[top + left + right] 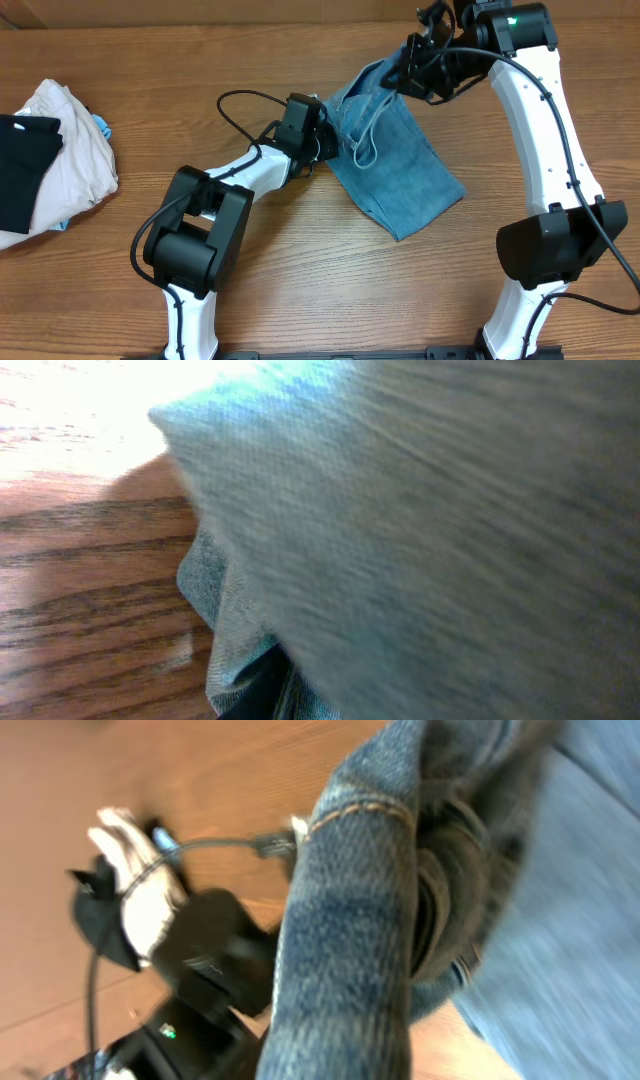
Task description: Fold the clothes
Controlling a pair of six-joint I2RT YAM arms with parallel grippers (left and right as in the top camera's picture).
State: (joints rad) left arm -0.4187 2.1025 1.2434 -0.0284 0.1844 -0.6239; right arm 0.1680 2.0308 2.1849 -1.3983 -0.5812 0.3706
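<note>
A: Where are the jeans [405, 170]?
B: In the middle of the counter [300, 270], bunched into a rough slab between your two arms. The top corner is raised off the wood.
A: What has the right claw [398, 72] got?
B: It is pinched narrow on that raised corner. Thick stitched denim hangs right in front of its camera.
A: And the left claw [322, 140]?
B: It sits at the jeans' left edge, touching the cloth. Denim covers its camera and hides the fingers, so I cannot tell whether it grips.
A: Anything else?
B: A cream garment [75, 150] and a black garment [25, 165] lie heaped at the far left, well apart from the jeans.
</note>
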